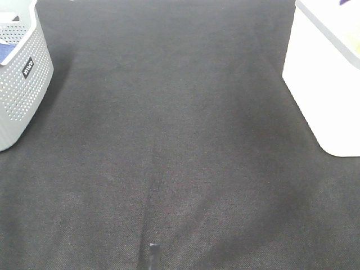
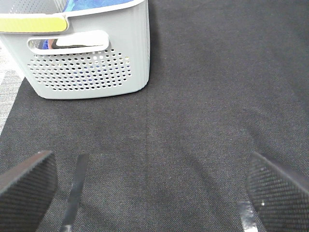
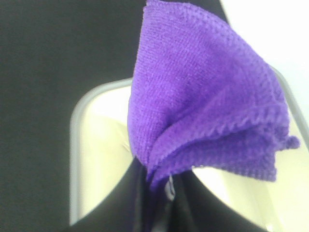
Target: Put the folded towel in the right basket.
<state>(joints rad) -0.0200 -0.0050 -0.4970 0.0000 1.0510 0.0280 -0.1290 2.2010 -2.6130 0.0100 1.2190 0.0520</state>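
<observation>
Two baskets sit at the far edges of one black woven cloth (image 1: 180, 146) that covers the whole work surface. Of the room you get only a pale grey strip of floor (image 2: 7, 82) past the cloth's edge, in the left wrist view. The high cam shows the grey basket (image 1: 22, 84), perforated, on the L, the white basket (image 1: 326, 84) on the R, and bare cloth between. A purple sliver shows at the white basket's top rim there, too small to call.

The R wrist cam gives you what the high cam can't. The right gripper (image 3: 157, 195) is clenched on the purple towel (image 3: 203, 106), w/ folds bunched between the jaws and the rest fanning out beyond the tips. Past the jaws, under the towel, lies the white basket's open mouth w/ a grey rim and cream inside. The towel hangs over that mouth; you can't tell if it touches the rim.

On the L wrist cam the left gripper (image 2: 154, 193) is spread wide, fingers (image 2: 26, 186) far apart, only cloth showing between them. The grey basket stands ahead of those jaws, well apart, w/ something blue inside and a yellow-green strip on its rim.
</observation>
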